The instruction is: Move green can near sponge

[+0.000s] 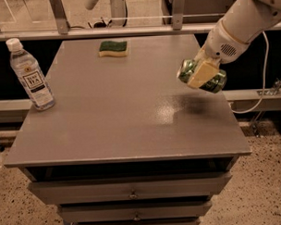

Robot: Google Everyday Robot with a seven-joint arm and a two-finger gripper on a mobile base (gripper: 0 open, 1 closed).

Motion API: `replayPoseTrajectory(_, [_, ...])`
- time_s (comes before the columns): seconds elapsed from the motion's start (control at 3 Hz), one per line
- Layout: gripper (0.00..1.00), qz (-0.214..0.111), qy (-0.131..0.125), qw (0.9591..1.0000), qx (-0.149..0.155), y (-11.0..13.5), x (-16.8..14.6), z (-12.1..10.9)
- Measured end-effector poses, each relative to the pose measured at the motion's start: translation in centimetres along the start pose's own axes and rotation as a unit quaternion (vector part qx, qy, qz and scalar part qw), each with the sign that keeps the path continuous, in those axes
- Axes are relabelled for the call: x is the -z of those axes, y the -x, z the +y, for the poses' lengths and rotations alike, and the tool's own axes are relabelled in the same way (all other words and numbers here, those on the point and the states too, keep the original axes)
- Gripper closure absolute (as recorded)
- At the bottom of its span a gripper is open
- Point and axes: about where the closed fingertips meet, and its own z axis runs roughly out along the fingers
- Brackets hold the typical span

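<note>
The green can (pixel 214 81) lies sideways in my gripper (pixel 200 74), held in the air above the right side of the grey table (pixel 122 115). The gripper's cream fingers (pixel 199 73) are shut on the can; its shadow falls on the tabletop below. The sponge (pixel 113 47), dark green on top with a pale yellow base, lies flat at the table's far edge, left of centre, well away from the can.
A clear plastic bottle (pixel 30 75) with a white cap stands upright at the table's left edge. Drawers (pixel 129 191) sit under the tabletop. A metal rail (pixel 128 30) runs behind the table. A white cable (pixel 264 77) hangs at the right.
</note>
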Motion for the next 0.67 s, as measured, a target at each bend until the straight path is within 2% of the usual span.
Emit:
replayPoseTrajectory(0.33, [1.00,-0.100,-0.031,0.9944,-0.007,1.3,2.4,-0.8])
replayPoseTrajectory(0.67, [1.00,-0.252,-0.079,0.9641,-0.029,1.4,5.0,-1.7])
